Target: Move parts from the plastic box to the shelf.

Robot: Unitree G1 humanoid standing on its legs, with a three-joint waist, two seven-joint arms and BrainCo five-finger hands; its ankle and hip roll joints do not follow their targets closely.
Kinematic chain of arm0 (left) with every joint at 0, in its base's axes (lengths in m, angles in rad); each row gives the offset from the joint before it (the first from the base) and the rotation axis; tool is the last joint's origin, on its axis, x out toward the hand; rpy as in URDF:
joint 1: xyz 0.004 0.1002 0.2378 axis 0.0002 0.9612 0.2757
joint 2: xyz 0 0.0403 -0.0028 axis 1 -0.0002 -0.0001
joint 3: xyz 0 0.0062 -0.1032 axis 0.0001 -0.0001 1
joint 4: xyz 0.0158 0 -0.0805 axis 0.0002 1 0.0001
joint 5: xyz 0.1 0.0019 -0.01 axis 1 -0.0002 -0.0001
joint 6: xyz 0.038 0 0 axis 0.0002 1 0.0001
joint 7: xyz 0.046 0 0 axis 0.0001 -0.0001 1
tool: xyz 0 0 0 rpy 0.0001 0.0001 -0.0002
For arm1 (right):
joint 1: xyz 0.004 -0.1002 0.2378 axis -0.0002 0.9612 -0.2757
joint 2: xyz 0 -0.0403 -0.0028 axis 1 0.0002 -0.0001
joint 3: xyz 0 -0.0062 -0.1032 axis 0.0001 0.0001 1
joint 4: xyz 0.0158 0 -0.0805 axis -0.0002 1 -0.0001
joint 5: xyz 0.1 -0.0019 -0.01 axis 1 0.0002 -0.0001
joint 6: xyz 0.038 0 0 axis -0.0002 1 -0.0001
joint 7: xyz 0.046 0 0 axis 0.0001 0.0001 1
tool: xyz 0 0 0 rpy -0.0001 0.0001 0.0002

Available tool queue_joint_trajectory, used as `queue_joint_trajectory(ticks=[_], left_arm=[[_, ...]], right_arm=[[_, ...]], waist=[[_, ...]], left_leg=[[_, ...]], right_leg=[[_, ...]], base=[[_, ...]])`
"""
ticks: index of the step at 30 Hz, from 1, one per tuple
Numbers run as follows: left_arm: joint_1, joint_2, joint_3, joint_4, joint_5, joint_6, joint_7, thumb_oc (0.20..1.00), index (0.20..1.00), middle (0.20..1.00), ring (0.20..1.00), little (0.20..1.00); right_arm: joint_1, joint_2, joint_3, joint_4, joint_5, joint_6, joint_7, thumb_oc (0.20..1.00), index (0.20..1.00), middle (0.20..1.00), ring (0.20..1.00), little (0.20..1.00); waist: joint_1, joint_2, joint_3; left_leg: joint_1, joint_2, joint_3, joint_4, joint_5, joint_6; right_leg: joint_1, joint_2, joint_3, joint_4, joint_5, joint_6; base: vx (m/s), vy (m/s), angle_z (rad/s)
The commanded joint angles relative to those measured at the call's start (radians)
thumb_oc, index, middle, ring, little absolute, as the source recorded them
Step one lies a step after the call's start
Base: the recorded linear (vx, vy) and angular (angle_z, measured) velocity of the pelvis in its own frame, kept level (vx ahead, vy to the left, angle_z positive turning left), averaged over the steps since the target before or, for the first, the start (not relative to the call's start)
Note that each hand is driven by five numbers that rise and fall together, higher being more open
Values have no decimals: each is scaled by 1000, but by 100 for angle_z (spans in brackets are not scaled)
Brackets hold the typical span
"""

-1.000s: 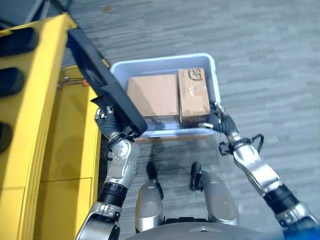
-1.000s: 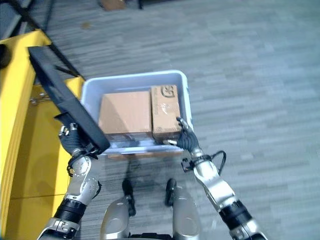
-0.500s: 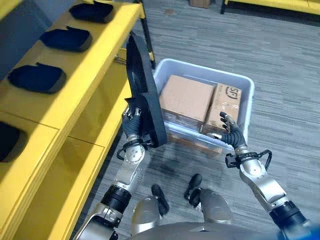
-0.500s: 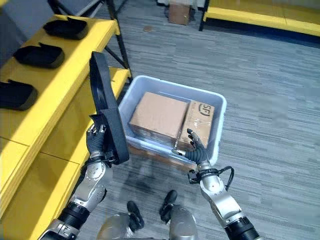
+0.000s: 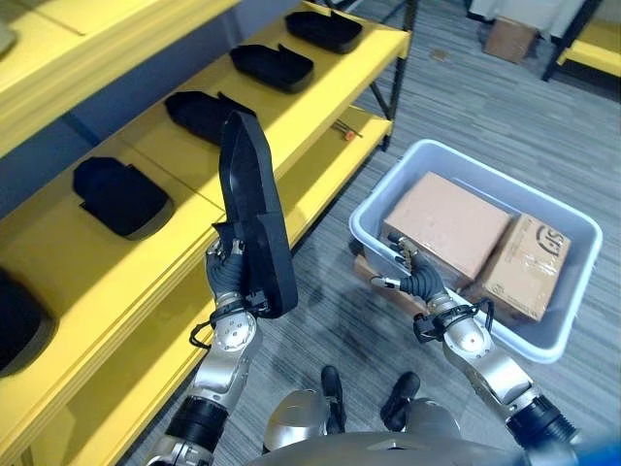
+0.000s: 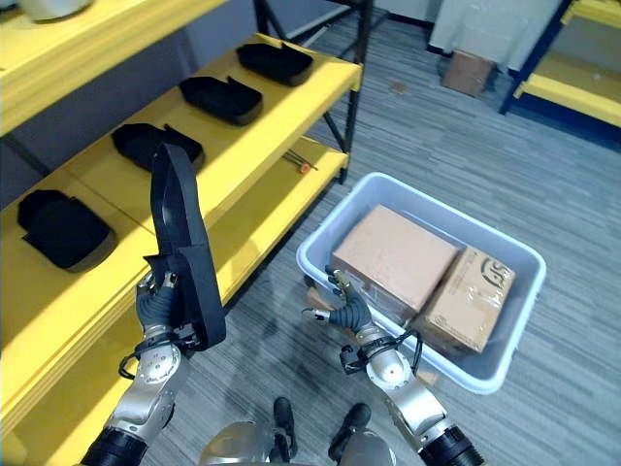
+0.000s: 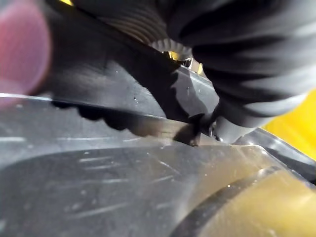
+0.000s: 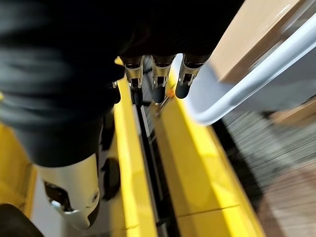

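My left hand (image 5: 229,283) is shut on the lower end of a long black part (image 5: 250,218) and holds it upright in front of the yellow shelf (image 5: 320,92). Close up, the black part (image 7: 123,94) lies dark against the hand's ribbed cover. To the right on the floor stands the pale plastic box (image 5: 561,330), holding a large cardboard box (image 5: 446,223) and a smaller one (image 5: 529,267). My right hand (image 5: 412,282) hovers open beside the box's near left corner, with straight fingers (image 8: 155,81) and nothing in them.
Several black parts (image 5: 121,194) lie in a row along the shelf's middle board. Small loose items (image 5: 340,128) rest on the lower board. A cardboard box (image 5: 506,39) and another yellow rack (image 5: 604,34) stand far off across the grey floor.
The whole view has swung from the box toward the shelf. My left hand now holds the black part upright before the shelf. My right hand now sits by the box's left corner.
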Motion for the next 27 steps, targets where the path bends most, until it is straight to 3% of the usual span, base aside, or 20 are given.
queue_joint_trajectory(ticks=[1, 4, 5, 6, 7, 11, 12, 14, 16, 20, 21, 24, 27], left_arm=[[-57, 38, 30, -97, 21, -38, -42, 200, 200, 200, 200, 200], [-52, 35, 39, -95, -53, -12, -90, 200, 200, 200, 200, 200], [-57, 44, 32, -86, 0, -13, -103, 200, 200, 200, 200, 200], [-62, 47, 28, -85, 5, -8, -111, 200, 200, 200, 200, 200], [-64, 51, 4, -79, -8, 14, -150, 200, 200, 200, 200, 200], [-26, 30, -9, -74, 4, 2, -167, 200, 200, 200, 200, 200], [-7, 23, -20, -76, 18, -12, -172, 200, 200, 200, 200, 200], [-6, 23, -31, -72, 7, -11, -181, 200, 200, 200, 200, 200], [-5, 29, -36, -72, -1, -14, -186, 200, 200, 200, 200, 200], [-8, 34, -48, -73, 5, -15, -183, 200, 200, 200, 200, 200], [-15, 39, -52, -69, -13, -7, -182, 200, 200, 200, 200, 200], [-29, 32, -52, -55, -64, 5, -225, 200, 200, 200, 200, 200], [-22, 26, -54, -56, -99, 8, -209, 200, 200, 200, 200, 200]], right_arm=[[-23, 30, 31, -58, -34, -33, 10, 1000, 1000, 1000, 1000, 1000], [-31, 36, 35, -69, -37, -15, 2, 1000, 1000, 1000, 1000, 1000], [-23, 37, 25, -75, -17, -14, -22, 1000, 1000, 1000, 1000, 1000], [-20, 36, 20, -75, -10, -16, -31, 1000, 1000, 1000, 1000, 1000], [9, 30, -12, -81, 18, -32, -37, 1000, 1000, 1000, 1000, 1000], [53, 23, -37, -79, 22, -60, 13, 1000, 1000, 1000, 1000, 1000], [75, 14, -42, -86, 29, -81, 32, 1000, 1000, 1000, 1000, 1000], [82, 3, -45, -78, 42, -112, 48, 1000, 1000, 1000, 1000, 1000], [48, -9, -26, -61, 45, -149, 57, 1000, 1000, 1000, 1000, 1000], [14, -15, -5, -46, 40, -145, 62, 1000, 1000, 1000, 1000, 1000], [5, -21, 1, -40, 39, -141, 47, 1000, 1000, 1000, 1000, 1000], [21, -26, -22, -41, 54, -127, 23, 1000, 1000, 1000, 1000, 1000], [35, -26, -39, -29, 39, -109, 49, 1000, 1000, 1000, 1000, 1000]], waist=[[8, -36, -38], [13, -32, -53], [-12, -33, -61], [-24, -35, -62], [-70, -47, -85], [-86, -65, -101], [-97, -69, -107], [-104, -68, -107], [-90, -61, -102], [-79, -49, -90], [-82, -43, -83], [-114, -39, -73], [-122, -48, -67]], left_leg=[[11, 21, -3, -29, 28, -70], [25, -11, -83, -44, 21, -49], [22, -24, -152, -37, 11, -33], [7, -29, -166, -27, 21, -22], [-5, -58, -266, -24, 16, -11], [1, -94, -339, -39, 30, -16], [-5, -115, -384, -39, 31, -12], [-20, -134, -432, -23, 23, -7], [-39, -133, -442, -6, 23, -9], [-63, -135, -447, 10, 25, -12], [-73, -132, -424, 31, 19, -16], [-73, -91, -267, 91, -2, -42], [-92, -50, -259, 170, -22, -62]], right_leg=[[106, -20, 39, -117, 63, 118], [91, -23, 101, -103, 70, 129], [67, 14, 215, -60, 23, 113], [49, 30, 253, -54, 26, 96], [23, 121, 430, -33, -8, 59], [21, 215, 495, -66, 0, 30], [12, 248, 554, -74, 7, 23], [10, 252, 598, -89, 12, 25], [7, 242, 588, -92, 11, 27], [1, 233, 573, -93, 7, 25], [-4, 226, 558, -84, 0, 22], [13, 201, 481, -87, -3, 20], [30, 177, 468, -71, -9, 6]], base=[[1, 191, 41], [68, 136, 40], [60, 51, 112], [186, 10, 192], [136, -8, 179], [161, -46, 125], [78, -88, 31], [77, -177, 102], [21, -165, 129], [-22, -76, 18], [-38, -71, 14], [13, -13, 59], [30, 72, 90]])
